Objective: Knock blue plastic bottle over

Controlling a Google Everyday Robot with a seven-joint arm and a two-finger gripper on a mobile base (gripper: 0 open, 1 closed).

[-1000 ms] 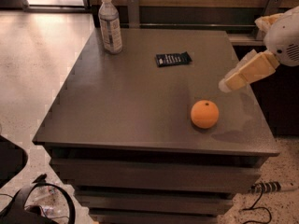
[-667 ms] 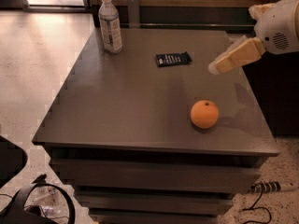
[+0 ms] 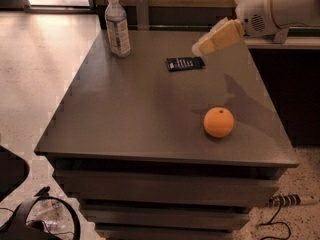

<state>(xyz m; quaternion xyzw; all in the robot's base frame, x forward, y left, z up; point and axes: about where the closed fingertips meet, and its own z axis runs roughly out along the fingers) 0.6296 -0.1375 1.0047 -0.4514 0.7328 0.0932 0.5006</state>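
Observation:
The blue plastic bottle [image 3: 117, 25], clear with a white cap and a pale label, stands upright at the far left corner of the dark grey table [image 3: 125, 114]. My gripper [image 3: 199, 48] hangs above the table's far right part, just right of a small dark packet [image 3: 185, 63]. It points left toward the bottle and is well apart from it. The white arm comes in from the upper right.
An orange [image 3: 218, 122] sits on the table near the front right. The dark packet lies flat between gripper and bottle. A dark counter stands to the right. Cables and a power strip [image 3: 287, 201] lie on the floor by the table base.
My gripper has moved up and to the left, from beside the orange to above the dark packet. The bottle, packet and orange have not moved.

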